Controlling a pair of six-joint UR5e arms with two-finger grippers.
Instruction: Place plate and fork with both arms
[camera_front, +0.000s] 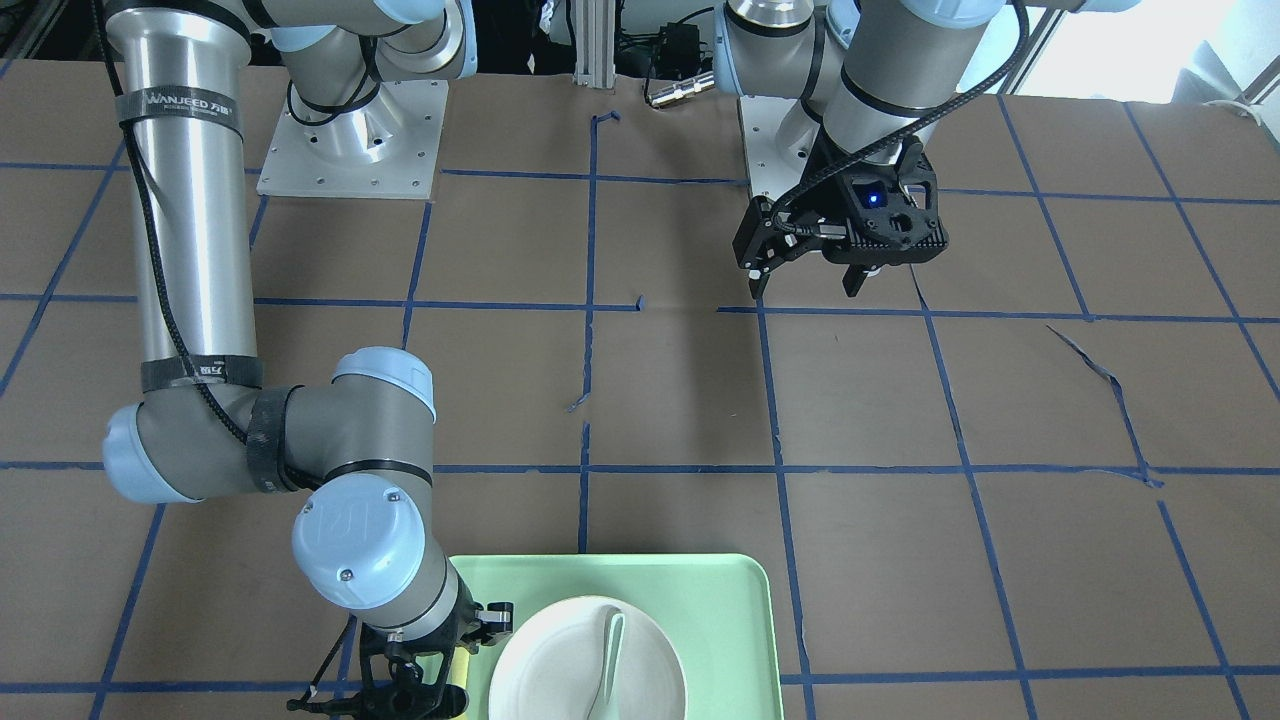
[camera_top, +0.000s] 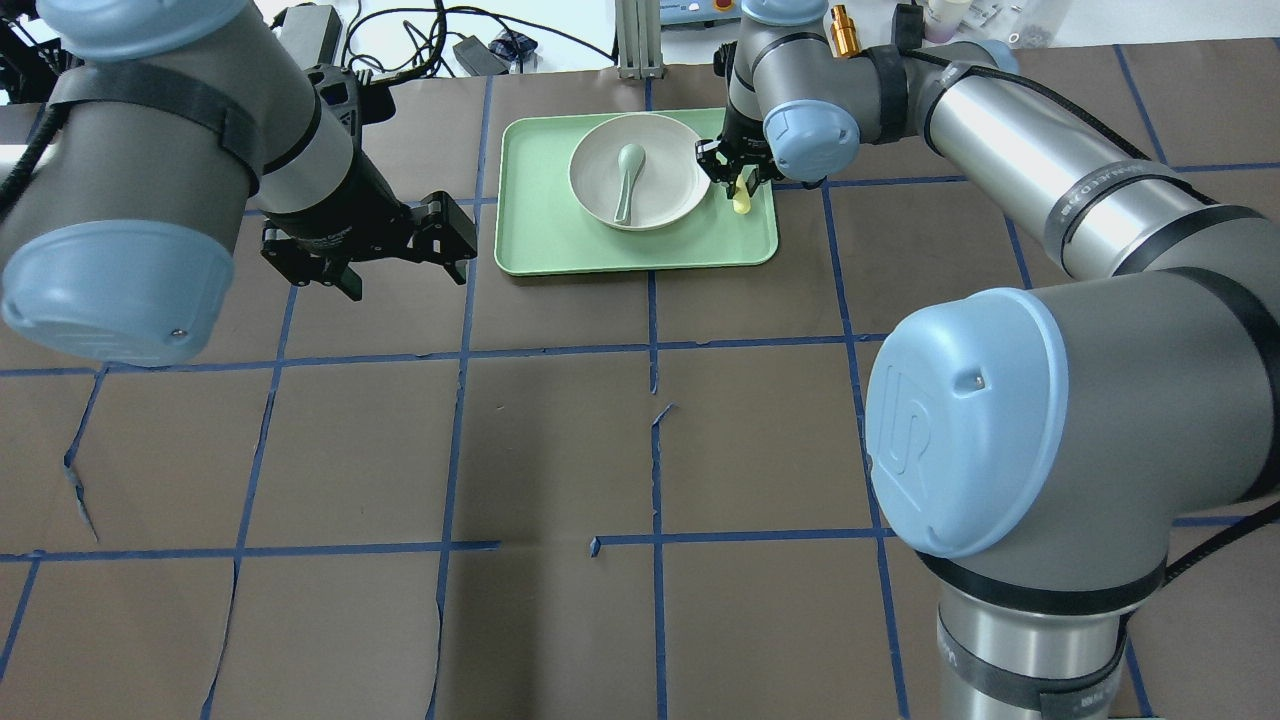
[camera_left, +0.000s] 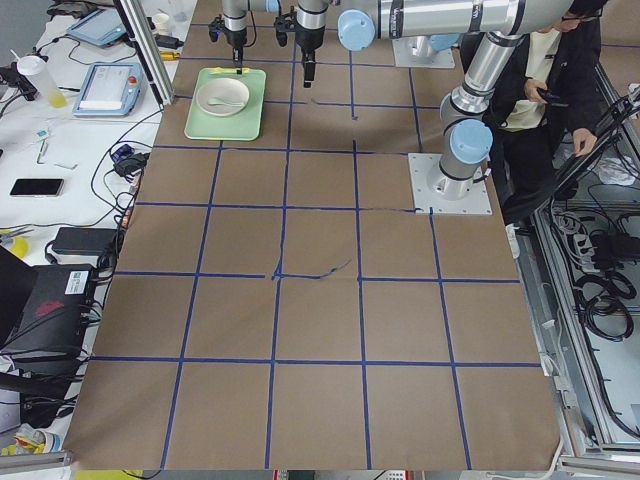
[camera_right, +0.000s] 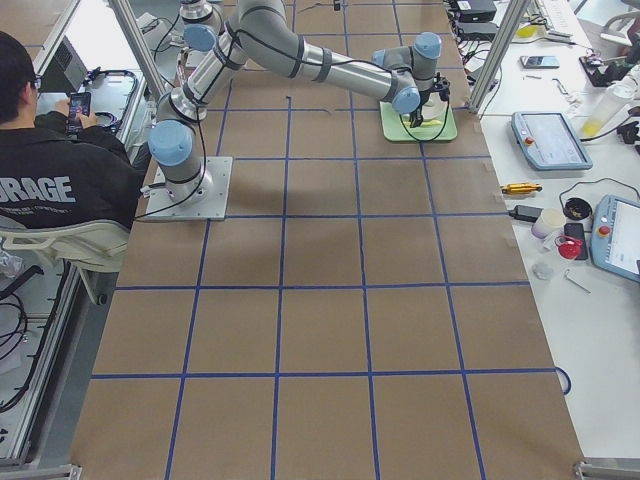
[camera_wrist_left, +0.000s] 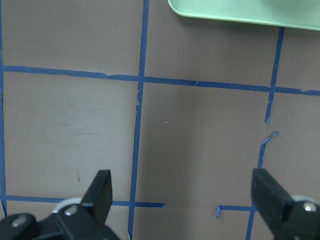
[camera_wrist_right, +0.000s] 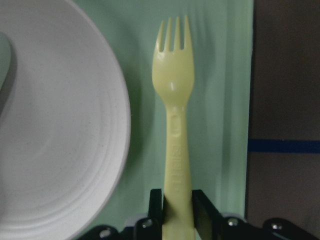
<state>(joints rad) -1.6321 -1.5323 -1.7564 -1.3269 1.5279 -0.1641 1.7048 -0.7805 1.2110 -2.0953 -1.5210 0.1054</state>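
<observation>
So the right gripper (camera_wrist_right: 177, 200) is out at the far end of the table (camera_top: 560, 450), around 12 o'clock in the overhead view. It hangs over the right edge of the mint-green tray (camera_top: 560, 240). Its jaws are pinching the handle end of the fork (camera_wrist_right: 175, 100). In the right wrist view the two black fingers (camera_wrist_right: 156, 200) squeeze the pale-yellow handle at 6 o'clock, and the tines point straight to 12. The fork is over the bare strip of tray between the plate and the tray's edge. Honestly can't tell if it's lifted or resting flat.

The plate (camera_top: 665, 170) sits on the tray at 9 o'clock from the fork, close by but not touching it as far as I can see. There's a pale grey-green spoon (camera_top: 627, 180) lying in the plate. In the overhead view its bowl is toward 12 and its handle runs down toward 6.

The left gripper (camera_top: 400, 278) isn't holding anything. It hovers above the brown table at roughly 9 o'clock from the tray, well clear of it, jaws spread wide. The left wrist view shows both fingertips (camera_wrist_left: 100, 192) far apart, with only blue tape lines and paper between them. A corner of the tray peeks in at about 1 o'clock in that view.
</observation>
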